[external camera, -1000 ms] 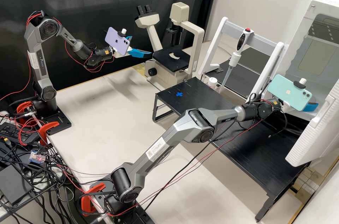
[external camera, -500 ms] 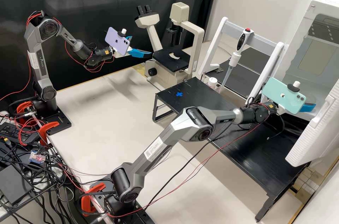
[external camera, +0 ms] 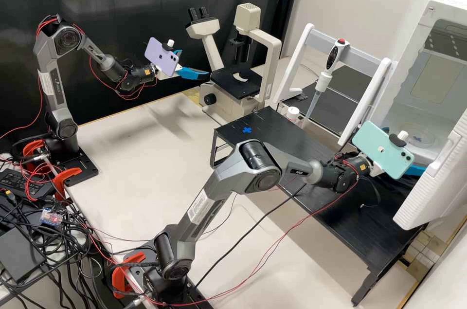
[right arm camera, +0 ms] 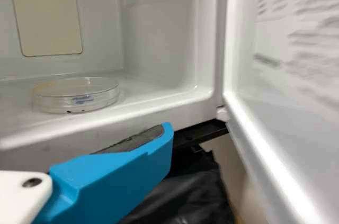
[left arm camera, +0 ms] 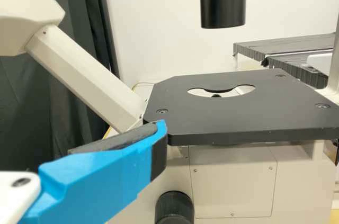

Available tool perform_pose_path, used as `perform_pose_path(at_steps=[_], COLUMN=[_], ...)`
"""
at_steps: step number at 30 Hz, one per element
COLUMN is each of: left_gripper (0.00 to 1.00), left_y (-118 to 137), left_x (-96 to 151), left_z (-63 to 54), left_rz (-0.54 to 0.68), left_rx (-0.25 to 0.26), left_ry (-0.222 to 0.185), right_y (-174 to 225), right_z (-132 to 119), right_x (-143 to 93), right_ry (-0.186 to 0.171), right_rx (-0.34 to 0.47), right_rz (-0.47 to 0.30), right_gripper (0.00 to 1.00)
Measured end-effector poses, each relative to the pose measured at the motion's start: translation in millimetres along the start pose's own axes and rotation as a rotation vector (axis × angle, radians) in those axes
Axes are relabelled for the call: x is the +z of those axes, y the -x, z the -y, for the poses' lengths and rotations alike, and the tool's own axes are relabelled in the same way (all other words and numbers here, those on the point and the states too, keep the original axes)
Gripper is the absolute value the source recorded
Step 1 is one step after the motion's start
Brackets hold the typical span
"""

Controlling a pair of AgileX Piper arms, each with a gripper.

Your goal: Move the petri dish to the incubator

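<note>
Right blue fingers (right arm camera: pixel 114 179), open, retract from white boxy incubator (right arm camera: pixel 159 28); clear round petri dish (right arm camera: pixel 79 98) rests inside; transfer likely complete.

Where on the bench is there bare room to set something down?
The pale bench top between the arm bases and the black stand, and the stand around its blue cross. It's crowded at the cables beside the arm bases.

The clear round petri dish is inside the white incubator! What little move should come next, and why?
Maybe gently push the open white door to start closing it, because the dish already rests flat, ungripped, inside the incubator.
</note>
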Motion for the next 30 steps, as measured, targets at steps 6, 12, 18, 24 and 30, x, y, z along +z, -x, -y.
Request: perform_pose_path(at_steps=[6,12,18,24,30], left_gripper=[1.00,1.00,1.00,1.00,1.00], left_y=[0,0,0,0,0], left_x=[0,0,0,0,0], left_z=[0.0,0.0,0.0,0.0,0.0], left_rz=[0.000,0.000,0.000,0.000,0.000], left_rx=[0.000,0.000,0.000,0.000,0.000], left_ry=[0.000,0.000,0.000,0.000,0.000], right_y=[53,108,172,225,265], right_z=[-7,-1,12,29,43], right_x=[-2,-13,-32,-47,-49], right_ry=[0.001,0.010,0.001,-0.057,-0.149], right_rx=[0.048,0.093,0.187,0.242,0.199], right_rz=[-0.056,-0.153,-0.200,-0.212,-0.244], right_gripper=[1.00,1.00,1.00,1.00,1.00])
